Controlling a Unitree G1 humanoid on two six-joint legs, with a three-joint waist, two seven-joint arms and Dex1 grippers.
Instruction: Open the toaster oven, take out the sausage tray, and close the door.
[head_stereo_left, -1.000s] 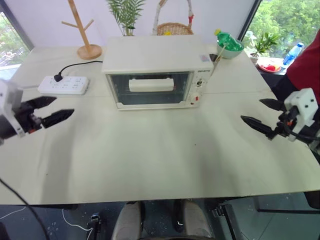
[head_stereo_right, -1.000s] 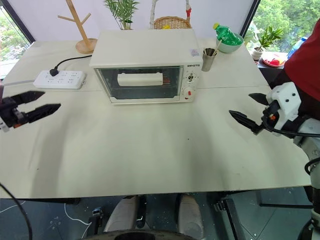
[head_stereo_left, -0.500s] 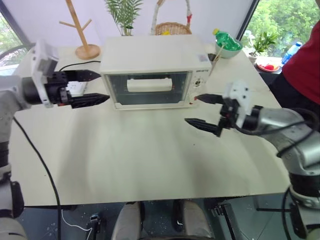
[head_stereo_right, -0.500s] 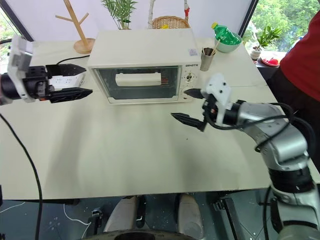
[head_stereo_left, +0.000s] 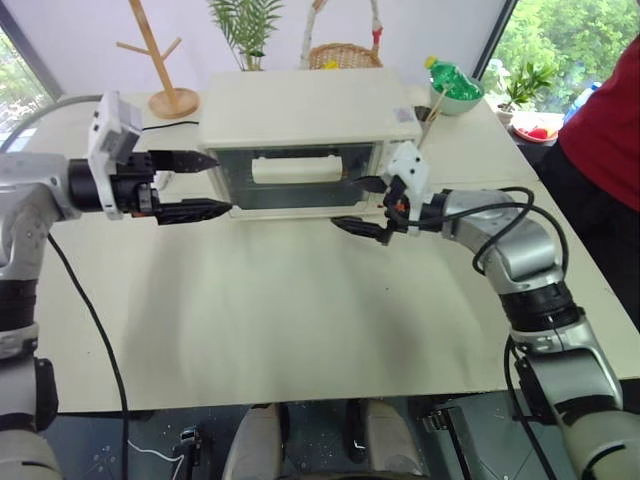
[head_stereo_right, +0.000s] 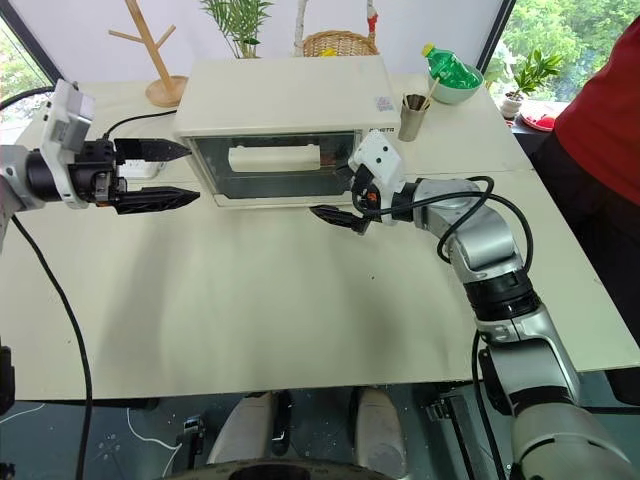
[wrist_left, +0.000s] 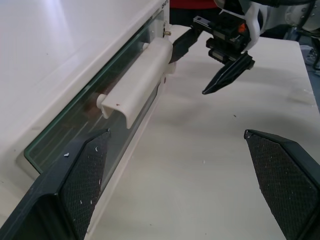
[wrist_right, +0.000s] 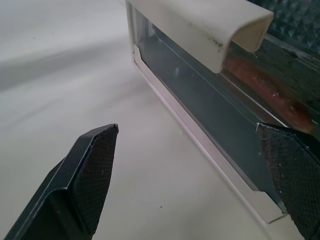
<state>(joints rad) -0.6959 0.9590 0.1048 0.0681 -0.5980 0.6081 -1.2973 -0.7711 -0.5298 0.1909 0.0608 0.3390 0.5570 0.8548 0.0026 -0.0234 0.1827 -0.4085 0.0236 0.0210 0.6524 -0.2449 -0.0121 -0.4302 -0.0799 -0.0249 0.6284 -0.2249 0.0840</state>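
The cream-white toaster oven (head_stereo_left: 300, 110) stands at the back middle of the table, its glass door (head_stereo_left: 295, 185) shut and the bar handle (wrist_left: 137, 80) across its top. Through the glass, the sausage tray shows inside with a red-brown sausage (wrist_right: 262, 85) on it. My left gripper (head_stereo_left: 205, 185) is open just off the door's left end, pointing right. At the door's right end, by the control panel, my right gripper (head_stereo_right: 335, 195) is also open and points left. Neither touches the handle; both are empty.
Behind the left gripper lies a white power strip (head_stereo_right: 135, 165) with a black cable. A wooden stand (head_stereo_left: 175, 100), a basket (head_stereo_left: 345, 55), a metal cup (head_stereo_right: 412, 118) and a green bottle (head_stereo_left: 455, 85) sit at the back. A person in red (head_stereo_left: 605, 130) stands at right.
The right gripper has swung far left and forward, from the table's right edge to the door's right end. The left gripper has moved right, up to the door's left end. Both stay open.
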